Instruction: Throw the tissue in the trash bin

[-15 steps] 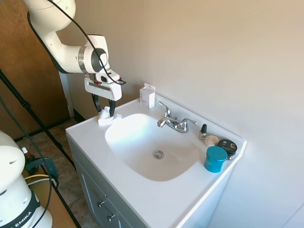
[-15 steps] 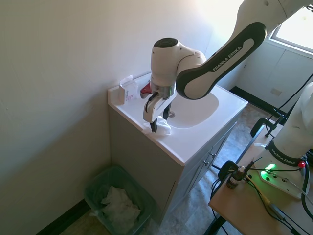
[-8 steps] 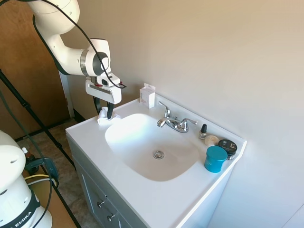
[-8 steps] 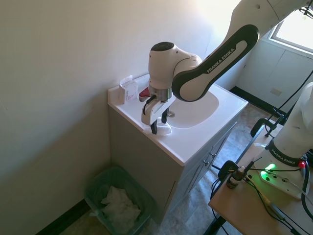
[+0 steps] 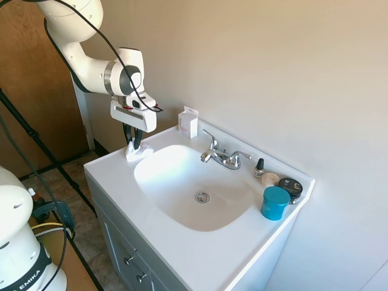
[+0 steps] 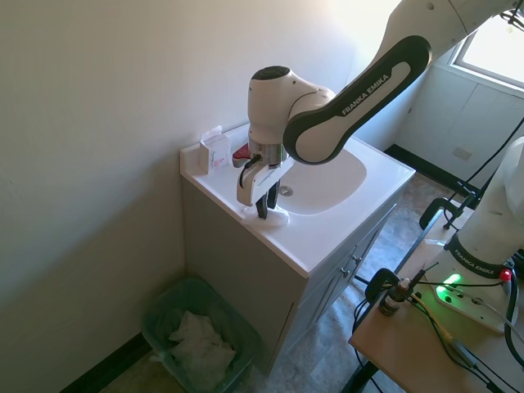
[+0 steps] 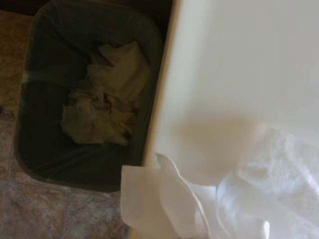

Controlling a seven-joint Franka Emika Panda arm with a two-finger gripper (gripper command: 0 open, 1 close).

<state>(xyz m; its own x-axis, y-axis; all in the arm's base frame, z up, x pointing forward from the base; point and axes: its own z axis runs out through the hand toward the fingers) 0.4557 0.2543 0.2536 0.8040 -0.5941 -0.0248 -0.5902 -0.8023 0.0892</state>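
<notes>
1. White, soft crumpled paper: the tissue sits on the vanity countertop near its end edge, just beside the sink basin. In the wrist view its folds reach out to the counter's edge.
2. Expect almost no weight and no stiffness. It will crush under any squeeze, so damage is no concern, but a loose flap may tear free or slip. You'd best pinch through the thick middle of the wad, not an outer peak.
3. The gripper points straight down onto the tissue, fingers close together at the wad. Whether they have actually clamped it, you cannot tell from either exterior view.
4. The trash bin stands on the floor below that counter end, already holding crumpled paper.
5. The white carton stands upright near the wall, apart from the tissue.
</notes>
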